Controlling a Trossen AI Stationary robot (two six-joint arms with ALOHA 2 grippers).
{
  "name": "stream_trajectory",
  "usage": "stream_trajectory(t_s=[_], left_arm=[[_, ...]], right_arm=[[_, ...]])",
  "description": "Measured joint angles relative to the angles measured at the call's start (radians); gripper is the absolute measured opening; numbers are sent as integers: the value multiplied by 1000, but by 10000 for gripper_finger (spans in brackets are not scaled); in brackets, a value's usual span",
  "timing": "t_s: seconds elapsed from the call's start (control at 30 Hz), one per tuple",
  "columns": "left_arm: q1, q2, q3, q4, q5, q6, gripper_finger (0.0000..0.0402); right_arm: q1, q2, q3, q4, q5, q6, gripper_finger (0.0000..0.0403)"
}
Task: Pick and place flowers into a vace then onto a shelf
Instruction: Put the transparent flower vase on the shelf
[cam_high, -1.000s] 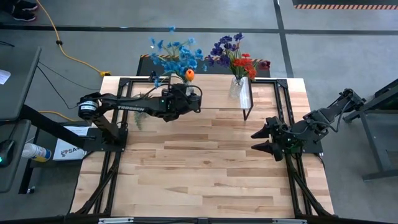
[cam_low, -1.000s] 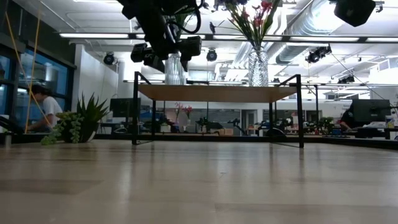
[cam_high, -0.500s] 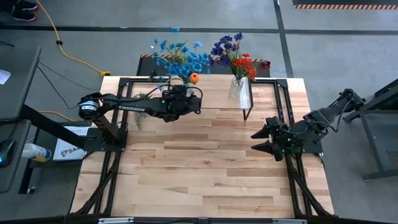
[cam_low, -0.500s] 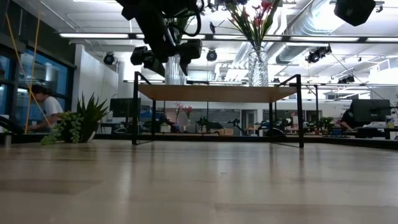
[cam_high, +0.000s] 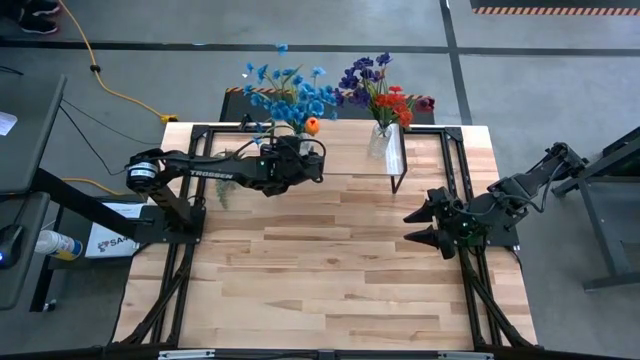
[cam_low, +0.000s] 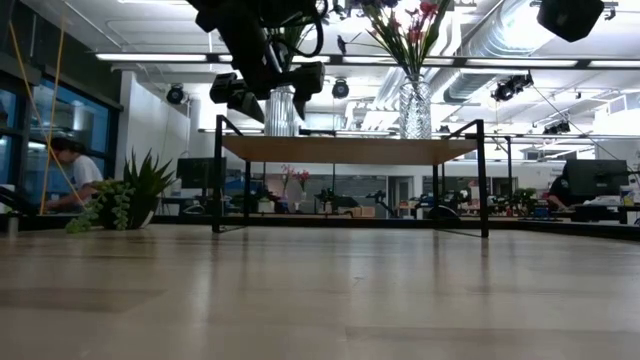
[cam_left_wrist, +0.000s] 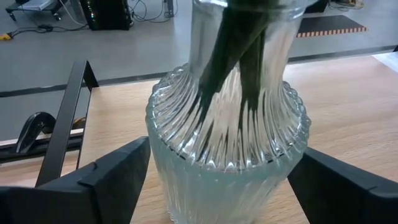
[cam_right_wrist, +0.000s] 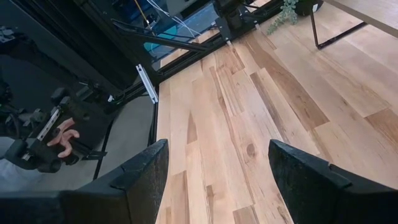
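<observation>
The left gripper (cam_left_wrist: 217, 180), jaws apart, straddles the upright ribbed glass vase (cam_left_wrist: 227, 155) of blue flowers (cam_high: 290, 90) at the shelf's (cam_low: 350, 150) left end; the right gripper (cam_high: 420, 225) waits open.

two vases (cam_low: 416, 108) on shelf (cam_low: 350, 149), left tool (cam_low: 265, 88) around one

blue flowers (cam_high: 290, 92), one orange bloom (cam_high: 312, 125)
</observation>
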Motion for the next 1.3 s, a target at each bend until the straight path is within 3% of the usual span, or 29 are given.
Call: stream_trajectory(t_s=[1.3], left_arm=[[0,-1,1,1,-27,0,383]], right_arm=[[0,0,0,0,0,0,266]])
